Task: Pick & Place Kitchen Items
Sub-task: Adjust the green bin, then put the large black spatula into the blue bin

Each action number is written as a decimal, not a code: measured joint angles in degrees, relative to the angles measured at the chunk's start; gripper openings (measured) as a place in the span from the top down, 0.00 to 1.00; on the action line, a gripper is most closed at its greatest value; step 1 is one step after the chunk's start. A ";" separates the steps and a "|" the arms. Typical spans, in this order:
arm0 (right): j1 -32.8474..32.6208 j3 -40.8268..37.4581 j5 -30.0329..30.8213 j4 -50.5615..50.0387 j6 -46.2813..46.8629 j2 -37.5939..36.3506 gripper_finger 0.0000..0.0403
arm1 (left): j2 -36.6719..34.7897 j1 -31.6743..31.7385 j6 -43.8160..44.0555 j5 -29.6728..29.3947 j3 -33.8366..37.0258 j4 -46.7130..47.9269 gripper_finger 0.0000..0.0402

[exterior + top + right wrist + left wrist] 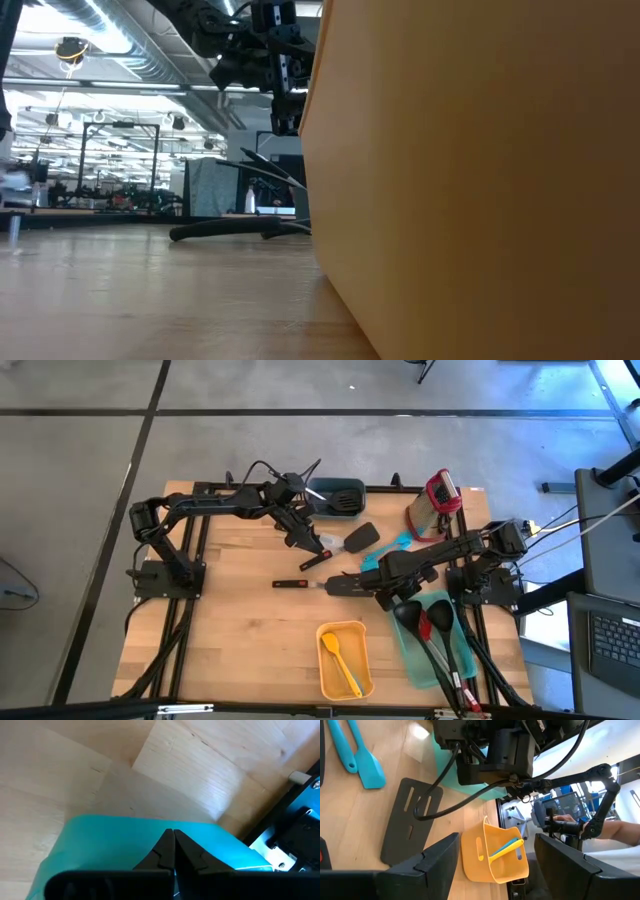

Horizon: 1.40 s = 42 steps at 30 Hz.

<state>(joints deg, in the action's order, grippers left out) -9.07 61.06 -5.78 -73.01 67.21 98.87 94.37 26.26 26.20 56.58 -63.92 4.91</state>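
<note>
My left gripper (310,545) (497,845) hangs open over the table's middle, far side, with nothing between its fingers. My right gripper (388,598) (173,831) is shut on nothing and points down over the far left corner of the teal tray (440,660) (125,835). A black slotted turner (340,582) (412,820) lies flat on the wood between the two grippers. Two teal spatulas (400,545) (365,760) and a black spatula (360,537) lie flat farther back. Black, red-trimmed ladles (420,622) lie in the teal tray. A yellow spatula (340,660) lies in the yellow bin (362,680).
A slate blue bin (338,497) stands at the far edge. A red and white item (438,500) stands at the far right. In the low view the yellow bin's wall (480,180) blocks the right half. The wood at the near left is bare.
</note>
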 joint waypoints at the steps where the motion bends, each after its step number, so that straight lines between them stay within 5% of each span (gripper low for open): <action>1: 0.12 0.00 0.00 -0.01 0.05 0.00 1.00 | 0.00 0.01 0.00 0.00 0.00 0.00 0.37; 18: 3.12 -2.48 3.66 -11.74 0.30 0.02 1.00 | 0.00 0.01 -0.46 0.02 0.00 0.00 0.37; 30: 3.02 -10.05 -3.87 -10.47 -2.56 -0.09 1.00 | 0.00 0.00 -0.92 0.04 0.00 0.02 0.37; 42: 3.34 -3.19 4.52 -15.50 -0.08 0.11 1.00 | 0.00 0.00 -1.46 0.03 0.00 0.04 0.37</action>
<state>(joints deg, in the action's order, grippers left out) -5.73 57.87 -1.26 -88.52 67.13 98.98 94.37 26.26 24.73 56.60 -63.92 4.95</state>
